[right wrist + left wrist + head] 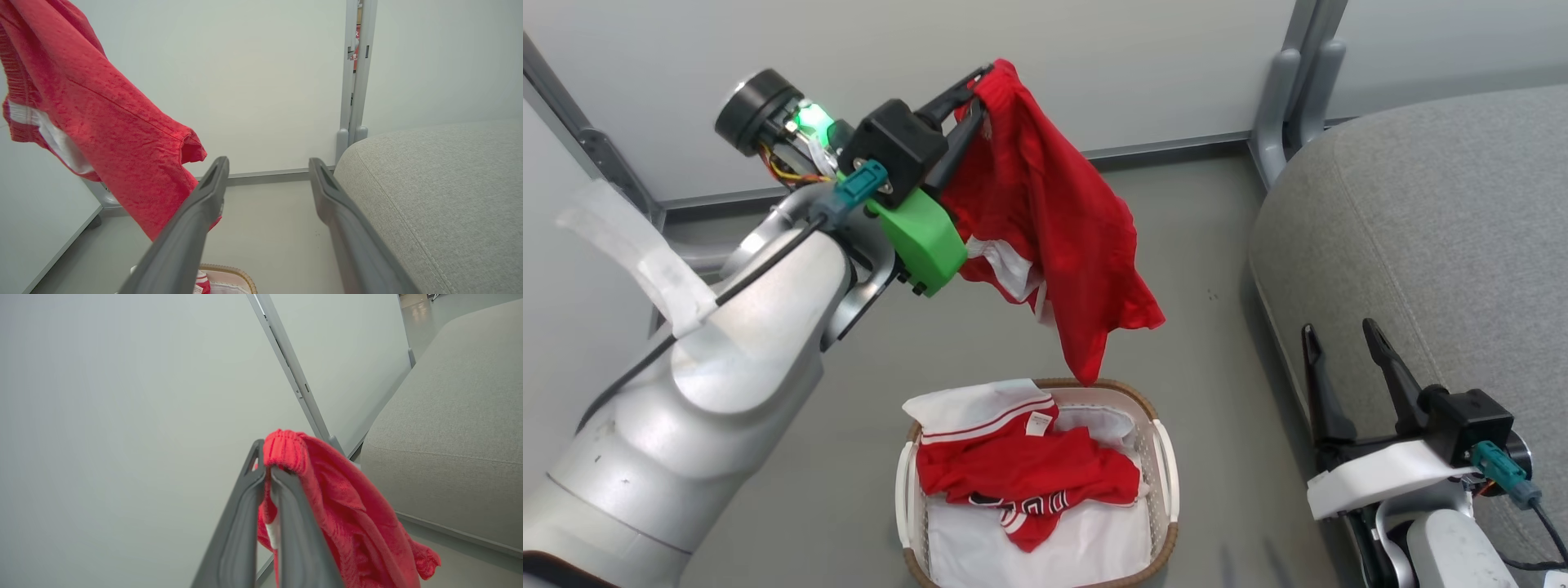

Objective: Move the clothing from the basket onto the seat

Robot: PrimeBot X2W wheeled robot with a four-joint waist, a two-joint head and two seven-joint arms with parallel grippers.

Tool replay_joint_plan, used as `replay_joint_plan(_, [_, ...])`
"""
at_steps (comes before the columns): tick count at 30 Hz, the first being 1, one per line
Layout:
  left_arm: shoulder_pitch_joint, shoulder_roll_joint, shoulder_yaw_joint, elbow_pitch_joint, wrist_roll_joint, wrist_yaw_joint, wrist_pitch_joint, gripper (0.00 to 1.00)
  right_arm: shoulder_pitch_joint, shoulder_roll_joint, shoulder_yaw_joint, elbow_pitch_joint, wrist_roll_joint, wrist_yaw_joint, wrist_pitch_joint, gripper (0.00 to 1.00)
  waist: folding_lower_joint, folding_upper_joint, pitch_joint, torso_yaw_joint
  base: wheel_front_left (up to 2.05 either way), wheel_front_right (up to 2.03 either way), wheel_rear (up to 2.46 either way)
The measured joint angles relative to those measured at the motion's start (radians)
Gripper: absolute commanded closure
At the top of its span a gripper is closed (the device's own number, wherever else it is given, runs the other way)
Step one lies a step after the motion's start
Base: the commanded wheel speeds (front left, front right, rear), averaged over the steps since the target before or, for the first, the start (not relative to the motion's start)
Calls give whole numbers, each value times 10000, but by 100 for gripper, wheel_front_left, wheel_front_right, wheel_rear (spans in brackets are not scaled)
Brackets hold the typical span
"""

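Red garment (1045,237) in left gripper (982,92)

There are two red garments, a hanging garment (1054,229) and a crumpled garment (1029,478), one basket (1170,465), one white sheet (1045,547), one sofa cushion (1421,204).

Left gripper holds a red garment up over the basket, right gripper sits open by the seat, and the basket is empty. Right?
Not empty: the head view shows the basket holding another red garment on white cloth. The left gripper is shut on the raised garment; the right gripper is open by the seat.
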Motion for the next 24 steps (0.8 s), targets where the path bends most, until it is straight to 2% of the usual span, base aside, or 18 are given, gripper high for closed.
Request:
replay_joint_plan(9, [-695, -56, 207, 17, -144, 17, 59, 100, -42, -4, 604, -6, -130, 0, 0, 0, 0, 0, -268, -174, 0, 0, 0])
replay_joint_plan(19, [-701, -186, 174, 242, -428, 59, 199, 100, -904, 2, 2943, -215, 50, 0, -2, 0, 0, 0, -497, -263, 0, 0, 0])
replay_joint_plan(24, [-701, -385, 58, 261, -487, 61, 368, 100, -1583, 6, 3486, 171, 107, 0, 0, 0, 0, 0, -675, -244, 0, 0, 0])
